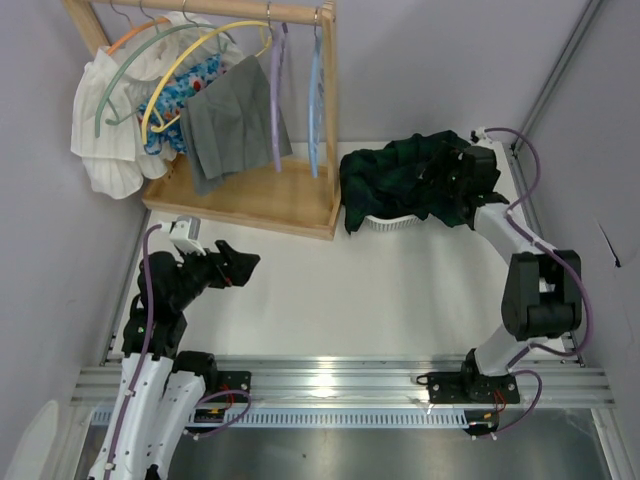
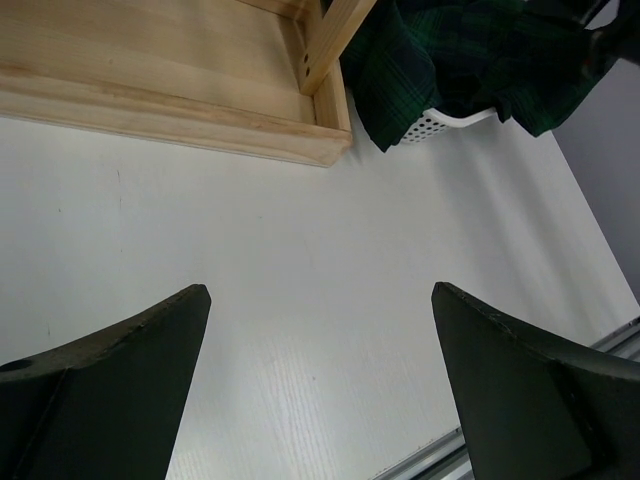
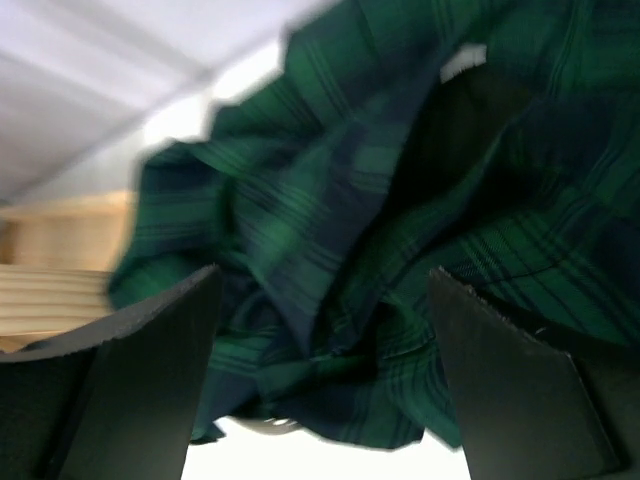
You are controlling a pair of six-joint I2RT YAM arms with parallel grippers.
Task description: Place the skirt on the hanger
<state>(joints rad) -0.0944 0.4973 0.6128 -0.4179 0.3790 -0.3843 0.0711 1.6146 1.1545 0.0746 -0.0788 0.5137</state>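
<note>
White tabletop (image 1: pixel 330 300) spreads before the wooden rack (image 1: pixel 250 200); right of its base the skirt (image 1: pixel 400 175) lies heaped on a basket (image 1: pixel 395 226), my right gripper (image 3: pixel 322 300) splayed wide at the cloth (contact unclear). The hanger (image 1: pixel 277 100) hangs from the rack's rail; my left gripper (image 2: pixel 320 300) gapes in front of the rack

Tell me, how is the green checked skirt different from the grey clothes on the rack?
The skirt is dark green plaid; the grey garment is plain. The skirt lies bunched up in a white basket; the grey garment hangs from the wooden rack. Both are cloth clothing.
</note>
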